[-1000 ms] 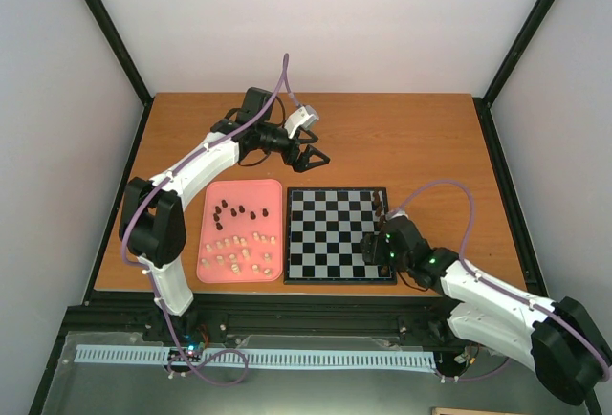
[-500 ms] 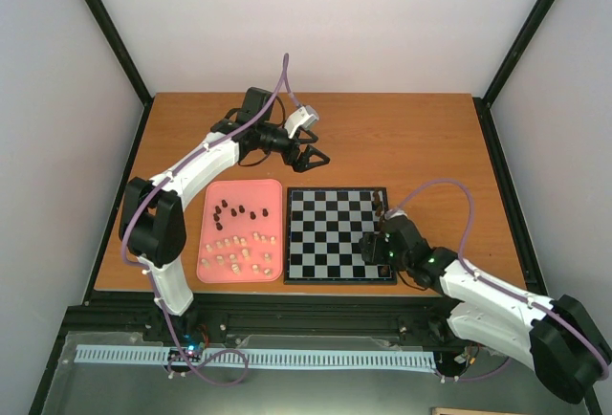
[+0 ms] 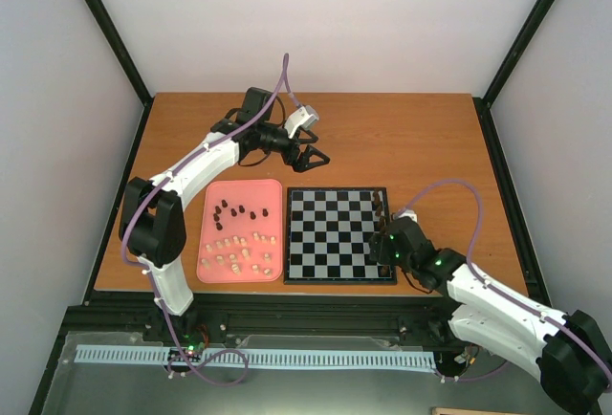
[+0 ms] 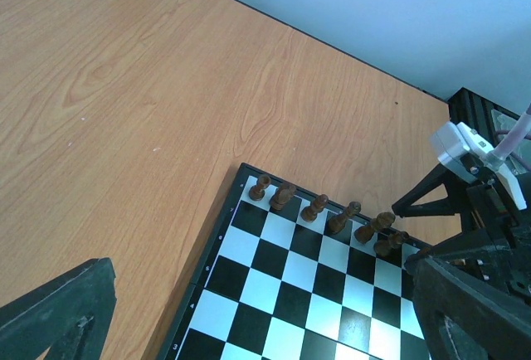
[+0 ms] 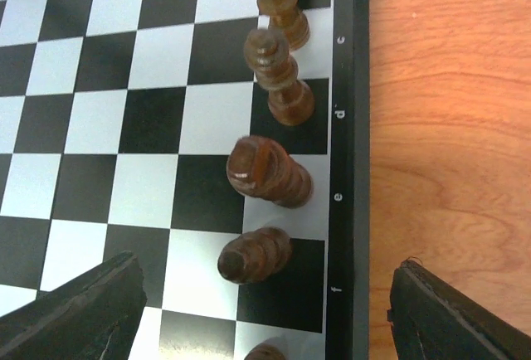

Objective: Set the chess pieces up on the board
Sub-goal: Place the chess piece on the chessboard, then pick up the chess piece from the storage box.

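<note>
Brown chessmen are lined up along the 3 o'clock edge of the board, and the right claw is held spread wide just above the row's 6 o'clock end, with nothing pinched. More dark men and cream men are scattered on the pink tray, which lies on the desk just beside the board at 9 o'clock. The left claw is likewise spread and empty, raised over the desk at the board's 12 o'clock side.
</note>
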`<action>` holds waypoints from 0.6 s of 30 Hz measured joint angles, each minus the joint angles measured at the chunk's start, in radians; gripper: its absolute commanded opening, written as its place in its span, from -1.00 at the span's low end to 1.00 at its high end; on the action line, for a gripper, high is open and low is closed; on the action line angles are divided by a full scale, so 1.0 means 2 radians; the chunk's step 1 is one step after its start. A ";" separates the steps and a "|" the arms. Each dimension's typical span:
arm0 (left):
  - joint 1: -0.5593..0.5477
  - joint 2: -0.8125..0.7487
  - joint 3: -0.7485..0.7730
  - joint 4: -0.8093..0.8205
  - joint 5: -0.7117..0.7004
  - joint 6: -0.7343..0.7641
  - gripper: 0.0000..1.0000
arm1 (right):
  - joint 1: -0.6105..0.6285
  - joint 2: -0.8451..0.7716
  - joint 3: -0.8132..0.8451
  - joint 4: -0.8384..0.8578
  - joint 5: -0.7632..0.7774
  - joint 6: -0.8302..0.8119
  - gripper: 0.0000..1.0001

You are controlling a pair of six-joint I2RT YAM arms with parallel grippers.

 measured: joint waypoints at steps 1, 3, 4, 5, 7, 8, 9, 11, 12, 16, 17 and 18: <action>0.000 0.000 0.000 0.000 0.000 0.000 0.99 | 0.000 0.000 0.003 -0.003 0.003 -0.002 0.61; 0.000 0.000 0.000 0.000 0.000 0.000 1.00 | 0.000 0.001 0.012 -0.009 0.010 -0.006 0.61; 0.000 0.000 0.000 0.000 0.000 0.000 0.99 | 0.000 0.002 0.017 -0.011 0.013 -0.008 0.62; 0.000 0.000 0.000 0.000 0.000 0.000 0.99 | 0.000 0.005 0.020 -0.011 0.014 -0.010 0.62; 0.000 0.000 0.000 0.000 0.000 0.000 0.99 | 0.000 0.012 0.025 -0.011 0.016 -0.014 0.62; 0.000 0.000 0.000 0.000 0.000 0.000 0.99 | 0.000 0.015 0.025 -0.011 0.016 -0.015 0.62; 0.000 0.000 0.000 0.000 0.000 0.000 1.00 | 0.000 0.018 0.025 -0.012 0.016 -0.017 0.63; 0.000 0.000 0.000 0.000 0.000 0.000 0.99 | 0.000 0.022 0.025 -0.013 0.016 -0.020 0.69; 0.000 0.000 0.000 0.000 0.000 0.000 0.99 | 0.000 0.022 0.025 -0.014 0.016 -0.022 0.73; 0.000 0.000 0.000 0.000 0.000 0.000 0.99 | 0.000 0.003 0.031 -0.028 0.029 -0.031 1.00; 0.000 0.000 0.000 0.000 0.000 0.000 1.00 | 0.000 -0.006 0.037 -0.035 0.037 -0.036 1.00; 0.000 0.000 0.000 0.000 0.000 0.000 1.00 | 0.000 -0.013 0.045 -0.040 0.043 -0.039 1.00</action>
